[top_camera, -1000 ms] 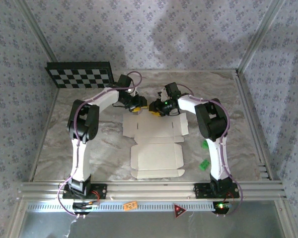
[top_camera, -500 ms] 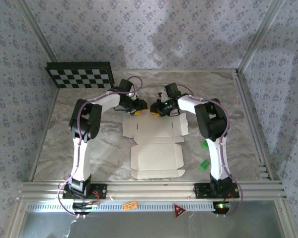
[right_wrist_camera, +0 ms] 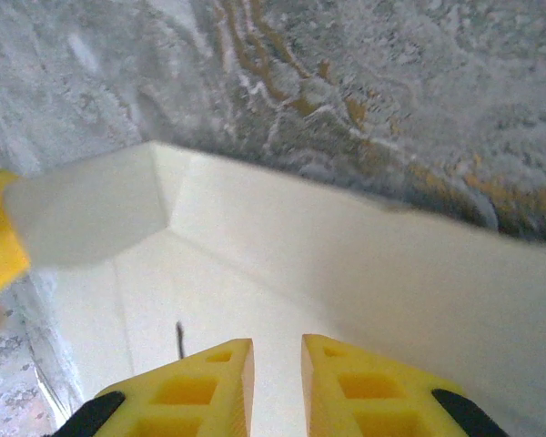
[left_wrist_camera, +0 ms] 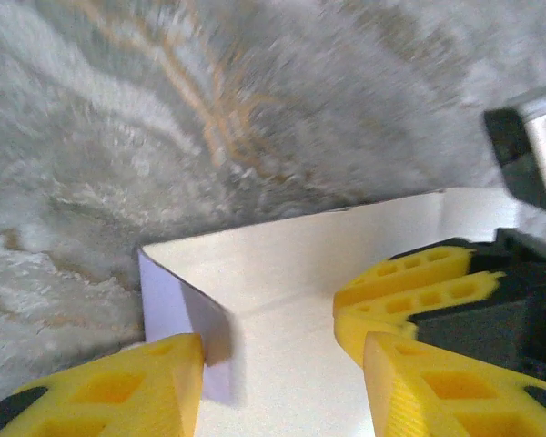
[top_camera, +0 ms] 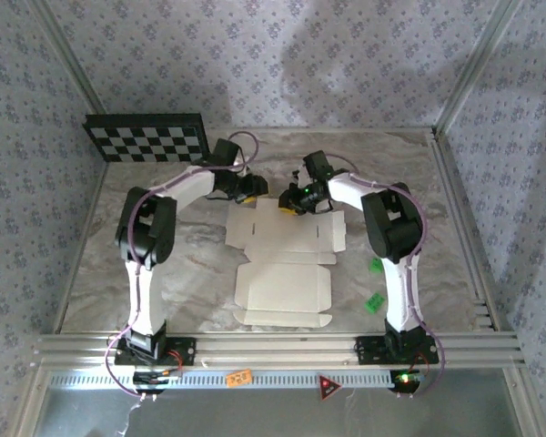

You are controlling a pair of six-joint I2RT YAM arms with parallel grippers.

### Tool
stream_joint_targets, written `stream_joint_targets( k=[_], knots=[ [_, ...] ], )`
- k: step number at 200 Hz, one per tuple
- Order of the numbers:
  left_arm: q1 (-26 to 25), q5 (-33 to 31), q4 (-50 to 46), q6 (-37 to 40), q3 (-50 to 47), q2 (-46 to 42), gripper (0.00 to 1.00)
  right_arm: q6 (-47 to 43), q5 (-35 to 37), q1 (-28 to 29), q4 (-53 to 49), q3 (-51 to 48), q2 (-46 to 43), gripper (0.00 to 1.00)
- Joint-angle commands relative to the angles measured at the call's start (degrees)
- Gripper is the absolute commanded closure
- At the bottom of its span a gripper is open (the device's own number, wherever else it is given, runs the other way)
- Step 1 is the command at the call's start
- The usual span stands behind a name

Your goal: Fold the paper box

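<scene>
1. Left pincer [top_camera: 249, 194] is released: fingers spread wide, nothing between them. It sits low over the box's 11 o'clock corner.
2. In the left wrist view, a small side flap [left_wrist_camera: 168, 314] stands upright just beside the left finger. The far flap [left_wrist_camera: 328, 238] stands as a low wall at 12 o'clock from the pincer and runs 9–3.
3. Box [top_camera: 282, 287] is a flat cut sheet on the table [top_camera: 191, 264], mid-table between the two arms. Its long axis runs 12–6, with the near end toward the arm bases and the far end under the pincers. Nearly all of it lies at 6 o'clock from both pincers. Only the far end is raised; the rest lies flat.
4. Right pincer [top_camera: 292, 204] is just at 3 o'clock of the left one, near the middle of the far edge. Its fingers [right_wrist_camera: 200, 387] are almost together with a slim gap and grip nothing I can see, so it reads as clenched. The tips sit over the sheet inside the far wall; I can't tell if they touch it.
5. Judgement: the next move turns on that far wall. Its crease runs 9–3, so any push goes along 12–6. Both arms are about equally near; left has the corner flap, right has the wall's middle.
6. Green blocks [top_camera: 375, 301] lie at 3 o'clock of the box, apart from it and out of play.
</scene>
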Motion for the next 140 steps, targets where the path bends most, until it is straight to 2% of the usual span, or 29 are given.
stream_joint_targets(
  k=[1, 33, 63, 98, 140],
  knots=[
    [2.4, -2.1, 0.5, 1.6, -3.6, -8.5, 0.48, -1.9, 1.4, -0.5, -3.9, -1.1, -6.6, 0.77],
    [5.1, -2.1, 1.2, 3.5, -10.9, -14.9, 0.45, -2.2, 2.3, -1.1, -4.3, -4.5, -12.4, 0.76],
    [7.0, -3.0, -0.9, 7.4, -14.7, -16.2, 0.43, -2.5, 3.3, -1.2, -4.6, -7.9, -16.2, 0.75],
    [7.2, -3.0, -0.8, 10.8, -16.7, -14.3, 0.43, -2.8, 3.7, -1.5, -4.9, -11.4, -19.4, 0.74],
    [7.2, -2.0, -0.4, 12.3, -15.8, -8.0, 0.43, -2.9, 4.5, -2.1, -4.4, -14.2, -21.2, 0.73]
  ],
)
